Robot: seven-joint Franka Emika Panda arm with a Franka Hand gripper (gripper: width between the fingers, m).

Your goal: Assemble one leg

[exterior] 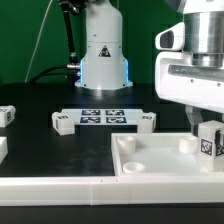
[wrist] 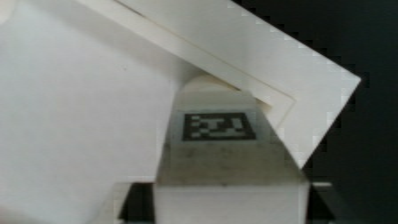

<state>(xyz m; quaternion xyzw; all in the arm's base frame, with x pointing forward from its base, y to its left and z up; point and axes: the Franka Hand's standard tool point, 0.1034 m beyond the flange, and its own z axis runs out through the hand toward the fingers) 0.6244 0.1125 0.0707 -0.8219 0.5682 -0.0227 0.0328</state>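
Observation:
My gripper (exterior: 207, 128) hangs at the exterior view's right, shut on a leg (exterior: 210, 139), a small white block with a black-and-white tag. It holds the leg upright just over the near right corner of the large white tray-like panel (exterior: 150, 165). In the wrist view the leg (wrist: 221, 150) fills the lower middle, tag facing the camera, clamped between the dark fingers (wrist: 139, 200), with the panel's corner (wrist: 267, 70) beyond it. Whether the leg touches the panel cannot be told.
The marker board (exterior: 99, 117) lies at the middle back. Loose legs sit beside it, one (exterior: 63, 122) at its left end and one (exterior: 146, 122) at its right end. Two more white blocks, one (exterior: 5, 116) above the other (exterior: 2, 148), sit at the left edge. The robot base (exterior: 103, 55) stands behind.

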